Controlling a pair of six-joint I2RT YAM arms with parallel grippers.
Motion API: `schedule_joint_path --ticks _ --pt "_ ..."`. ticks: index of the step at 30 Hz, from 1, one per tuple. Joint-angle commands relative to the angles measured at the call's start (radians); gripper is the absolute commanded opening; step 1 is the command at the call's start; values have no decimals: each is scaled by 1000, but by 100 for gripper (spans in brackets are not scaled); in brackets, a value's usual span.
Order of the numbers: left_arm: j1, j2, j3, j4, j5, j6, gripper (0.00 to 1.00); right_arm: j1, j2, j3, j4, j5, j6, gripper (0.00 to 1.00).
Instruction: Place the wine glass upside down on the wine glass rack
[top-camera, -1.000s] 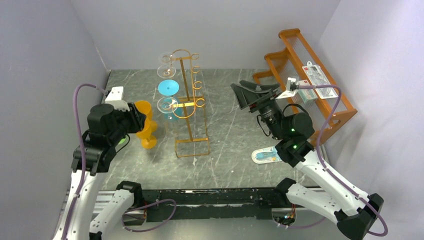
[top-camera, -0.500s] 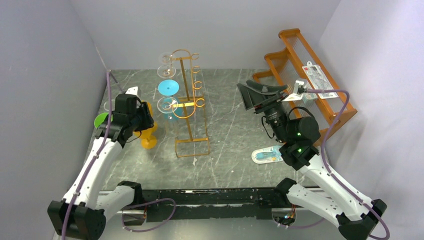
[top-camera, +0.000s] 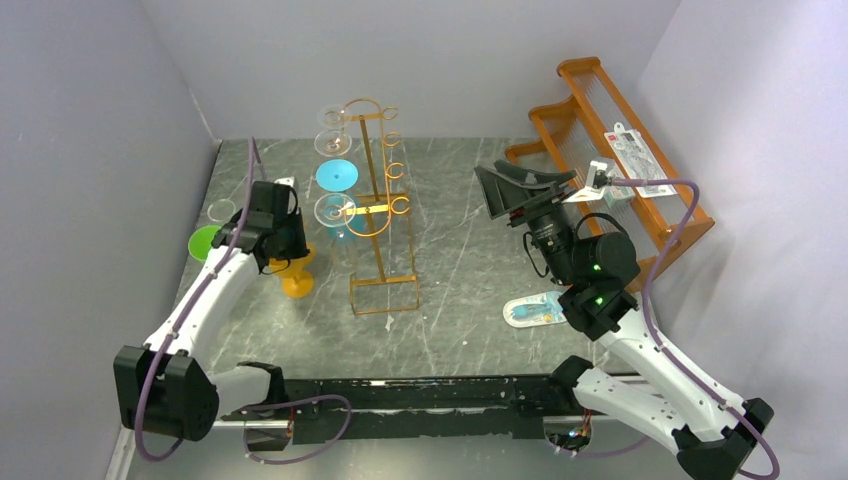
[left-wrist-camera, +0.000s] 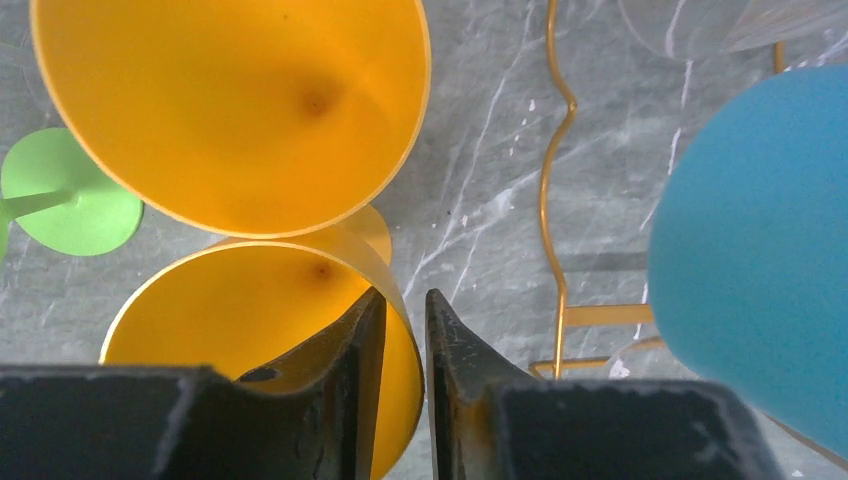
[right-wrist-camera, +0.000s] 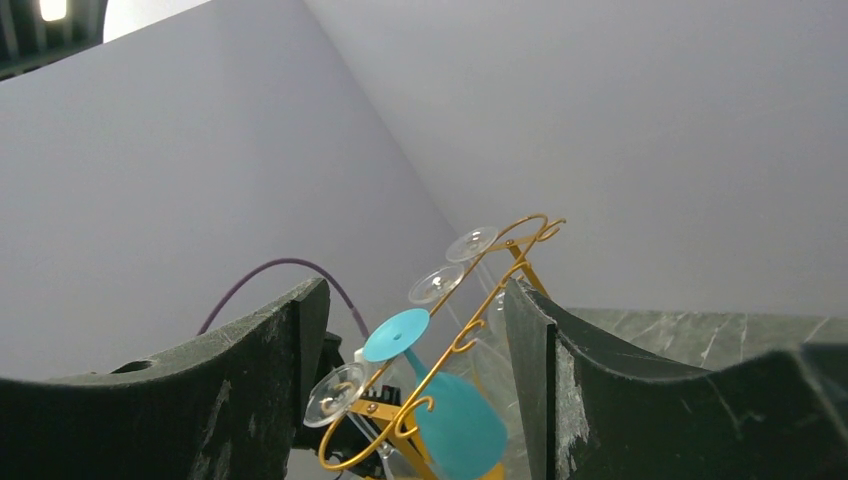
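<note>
Reaching forward over the last second, we now have the left gripper closing on the rim of the orange wine glass. It stands upright just left of the wine glass rack. The right gripper waits spread and empty; lifting looks next.

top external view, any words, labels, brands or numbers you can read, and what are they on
No text can be read in any view.
Packet on the orange shelf: a small red mark and some print, too small to read.
Blister pack on the table: print too blurred to read.
Orange wine glass: plain, no print.
</note>
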Motion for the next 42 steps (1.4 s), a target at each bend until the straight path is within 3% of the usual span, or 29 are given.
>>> schedule_joint_path --ticks 1,5,10,19,31,38,42 --pt "-4 18 54 -57 -16 23 23 3 -9 -14 -6 27 -21 69" --pt "-4 9 73 -82 -40 30 5 3 -4 -14 -5 20 -16 69" --pt "-4 -31 109 -147 -127 57 5 3 -7 -16 -6 20 -12 69" --pt "-4 -120 193 -259 -156 62 5 3 2 -6 2 1 8 69" --pt "-5 -174 557 -310 -131 48 5 4 -33 5 -31 4 24 69" --pt "-4 -124 774 -175 -115 85 5 4 -30 13 -39 -14 46 69" --pt "-4 -165 745 44 68 52 5 4 -34 10 -42 -19 51 69"
